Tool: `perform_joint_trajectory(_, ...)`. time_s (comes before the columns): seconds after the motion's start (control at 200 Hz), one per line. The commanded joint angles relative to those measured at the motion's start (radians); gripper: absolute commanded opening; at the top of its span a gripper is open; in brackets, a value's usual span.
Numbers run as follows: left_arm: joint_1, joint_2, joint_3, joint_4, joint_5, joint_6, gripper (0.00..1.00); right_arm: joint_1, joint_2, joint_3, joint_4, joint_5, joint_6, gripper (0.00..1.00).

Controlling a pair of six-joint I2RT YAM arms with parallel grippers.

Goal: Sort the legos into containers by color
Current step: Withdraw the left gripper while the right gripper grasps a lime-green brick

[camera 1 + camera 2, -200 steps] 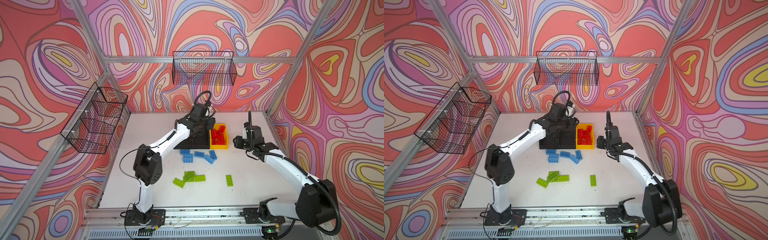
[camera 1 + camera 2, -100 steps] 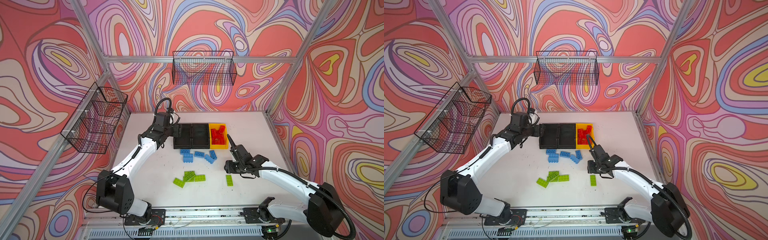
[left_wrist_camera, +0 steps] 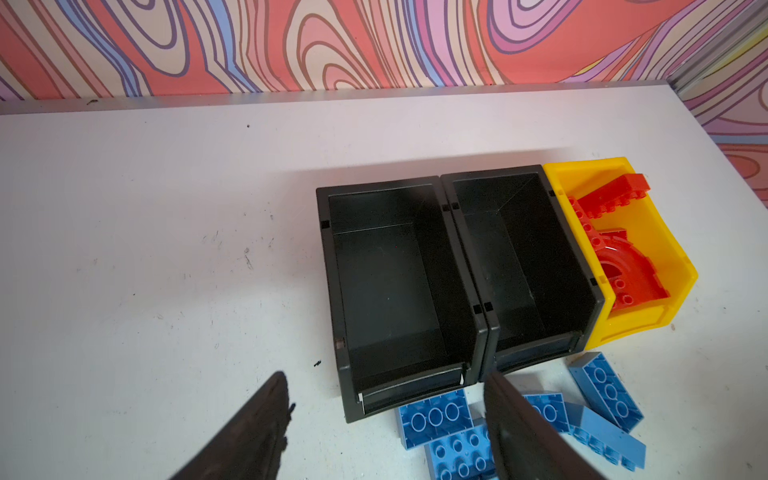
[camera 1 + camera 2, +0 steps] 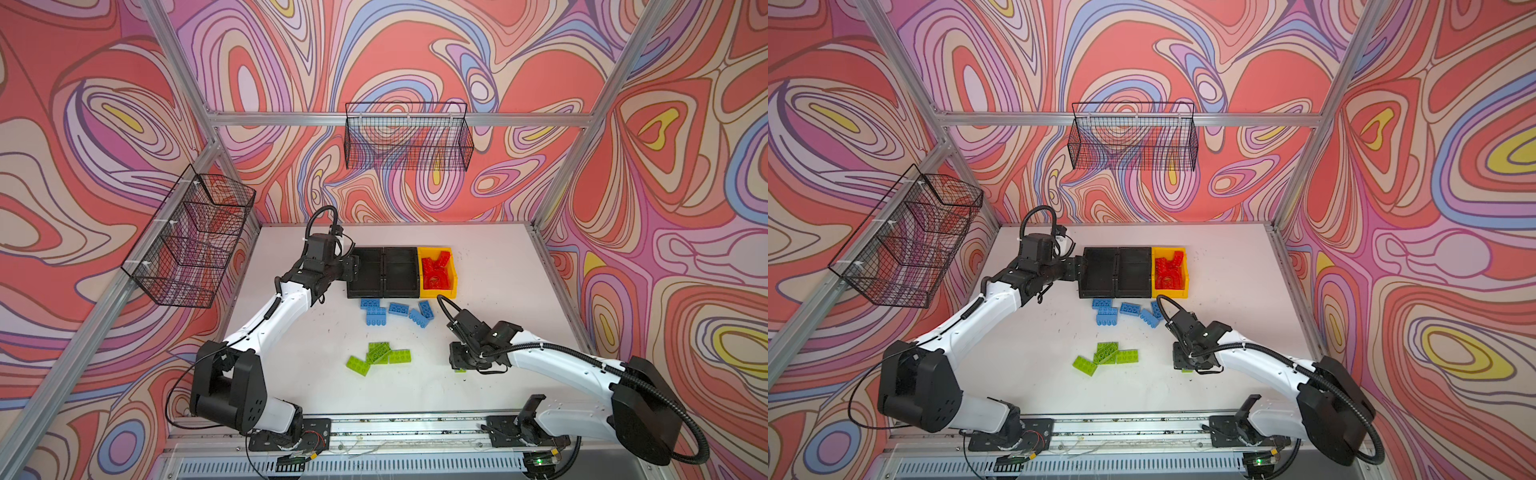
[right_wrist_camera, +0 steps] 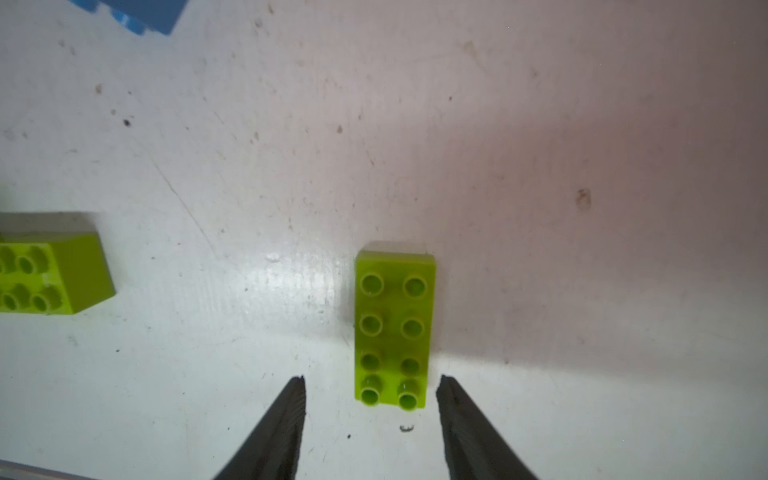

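In both top views we overlook the whole table from high; wrist cameras look down close on containers and green lego

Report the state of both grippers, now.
Left gripper: open, holding nothing.
Right gripper: open, fingers either side of a lime green brick, not gripping it.
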Motion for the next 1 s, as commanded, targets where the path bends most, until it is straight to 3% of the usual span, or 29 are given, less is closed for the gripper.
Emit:
perform_joint_trajectory(0.0,0.011,-0.029,-0.003,0.024,0.015,-0.003,0.76,0.010,0.025,-0.008,0.031,0.034,0.034,0.53)
perform_joint_trajectory(0.491,0.014,-0.049,-0.009,0.022,0.005,-0.002,0.76,0.009,0.087,-0.051,0.103,0.072,0.032,0.38)
perform_joint_trajectory(0.816,0.015,-0.055,-0.012,0.022,0.006,-0.002,0.76,0.009,0.084,-0.024,0.047,0.129,0.031,0.47)
perform_joint_trajectory(0.997,0.014,-0.053,-0.010,0.022,0.012,-0.001,0.76,0.010,0.093,-0.032,0.052,0.133,0.031,0.44)
